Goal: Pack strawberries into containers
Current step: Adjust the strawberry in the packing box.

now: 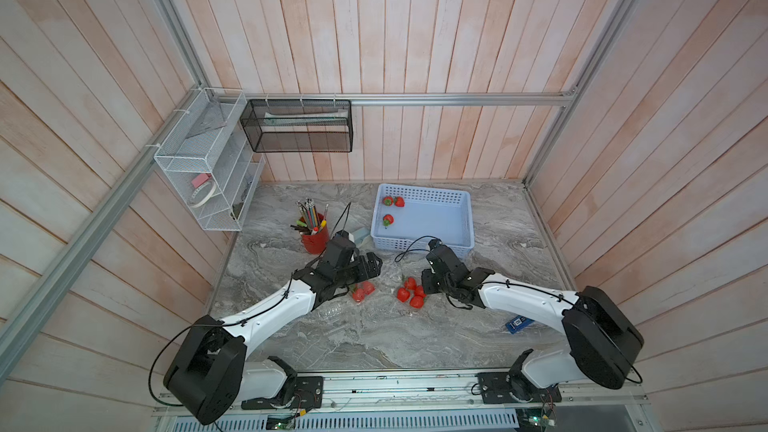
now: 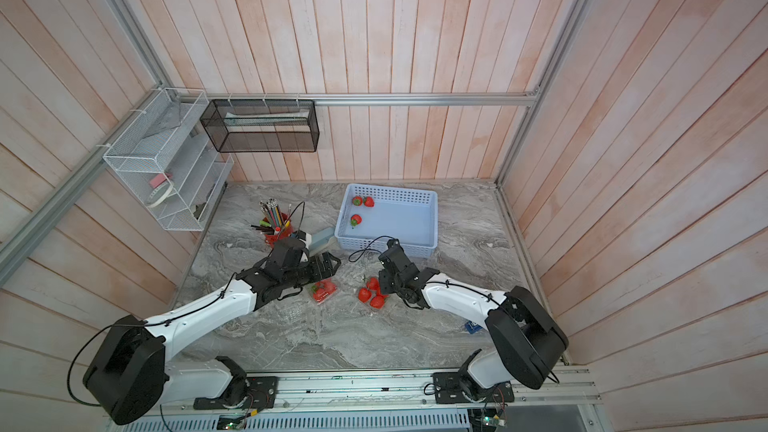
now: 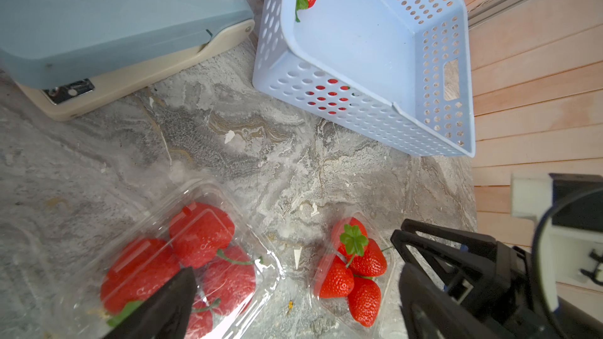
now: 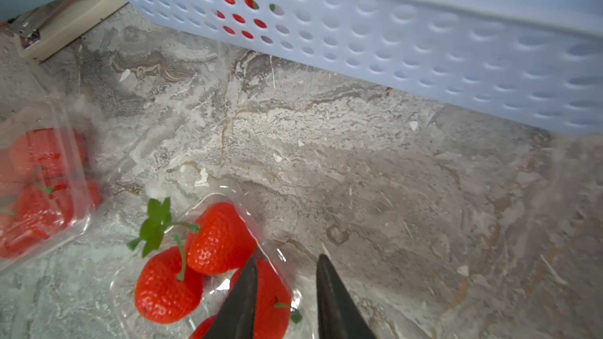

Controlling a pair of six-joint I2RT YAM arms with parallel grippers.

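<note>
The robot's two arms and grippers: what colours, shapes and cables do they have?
The left arm and right arm have white shells, rounded black joints and a thin black cable tied alongside. The left gripper and right gripper are black, with tapering fingers.

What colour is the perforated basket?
Light blue; the basket shows best in the left wrist view.

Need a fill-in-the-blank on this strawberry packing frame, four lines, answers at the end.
1. The blue basket holds ___ strawberries.
2. The pencils stand in a ___ cup.
3. The open container by the right claw holds ___ strawberries.
4. The container nearer the left claw is ___, not open.

Missing words: three; red; four; closed.
</note>
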